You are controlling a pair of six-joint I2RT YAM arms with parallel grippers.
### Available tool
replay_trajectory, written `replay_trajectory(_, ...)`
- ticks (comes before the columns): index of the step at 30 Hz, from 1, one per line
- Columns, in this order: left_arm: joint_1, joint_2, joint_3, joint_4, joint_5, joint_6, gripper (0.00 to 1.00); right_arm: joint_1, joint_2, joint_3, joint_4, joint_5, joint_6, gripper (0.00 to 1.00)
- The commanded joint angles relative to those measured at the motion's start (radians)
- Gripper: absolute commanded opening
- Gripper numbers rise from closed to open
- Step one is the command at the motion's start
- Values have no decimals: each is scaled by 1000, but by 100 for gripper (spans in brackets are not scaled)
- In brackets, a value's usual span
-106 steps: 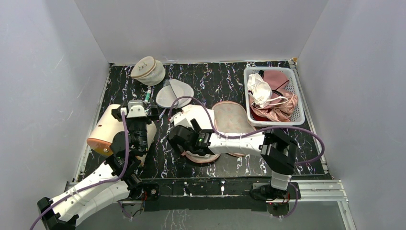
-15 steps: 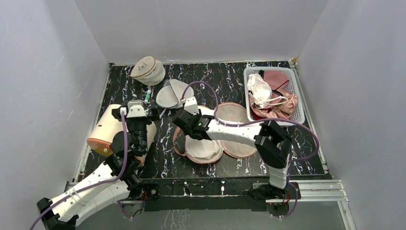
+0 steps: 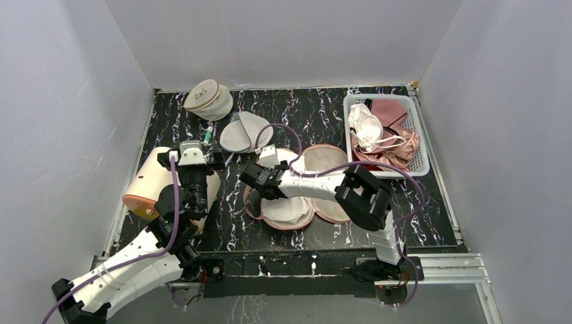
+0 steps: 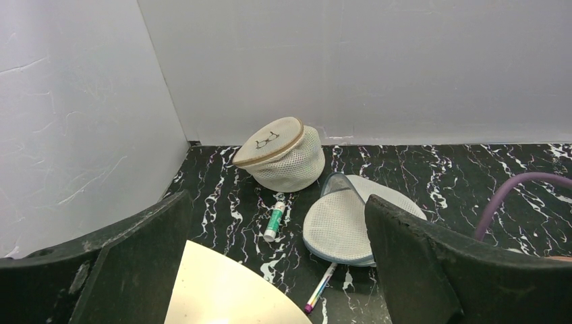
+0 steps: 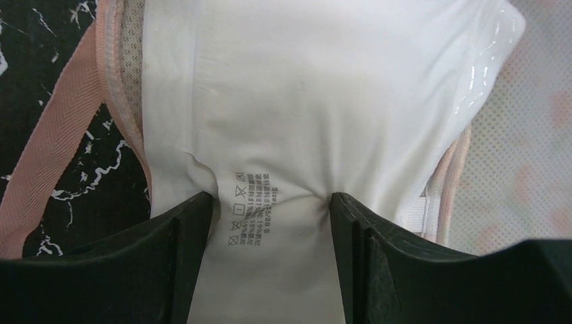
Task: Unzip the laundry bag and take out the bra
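The laundry bag (image 3: 332, 181) lies open in the middle of the table, peach with a pink edge (image 5: 59, 138) and mesh lining (image 5: 529, 128). The off-white bra (image 3: 288, 206) lies in its left lobe and fills the right wrist view (image 5: 303, 94). My right gripper (image 3: 260, 177) is down on the bra's far end. Its jaws (image 5: 271, 200) stand partly closed, with a puckered fold of the fabric carrying the printed care label lying between them. My left gripper (image 3: 200, 152) hangs open and empty at the left, apart from the bag (image 4: 275, 202).
A round beige-topped mesh pouch (image 3: 209, 99) and a white mesh pouch (image 3: 245, 131) lie at the back left, with a green tube (image 4: 275, 219) and a pen (image 4: 320, 287) beside them. A white basket (image 3: 423, 145) of garments stands at the back right. A cream object (image 3: 145, 185) sits at the left.
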Motion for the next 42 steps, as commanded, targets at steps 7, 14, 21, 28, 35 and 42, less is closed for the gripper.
replay_trajectory(7, 5, -8, 36, 13, 9, -10, 98, -10, 23, -1, 48, 26, 16, 51)
replay_trajectory(14, 5, -5, 36, 11, 11, -12, 98, -10, -75, -36, 89, 15, -12, 28)
replay_trajectory(21, 5, 1, 38, 6, 12, -16, 98, -9, -156, -59, 120, -10, -32, 6)
replay_trajectory(28, 5, 5, 38, 4, 12, -16, 98, -10, -205, -85, 125, 1, -39, 0)
replay_trajectory(35, 5, 4, 37, 6, 12, -18, 98, -29, -363, -157, 179, -29, -90, 0)
replay_trajectory(42, 6, 6, 40, -1, 18, -25, 98, -100, -578, -267, 250, -134, -151, 0)
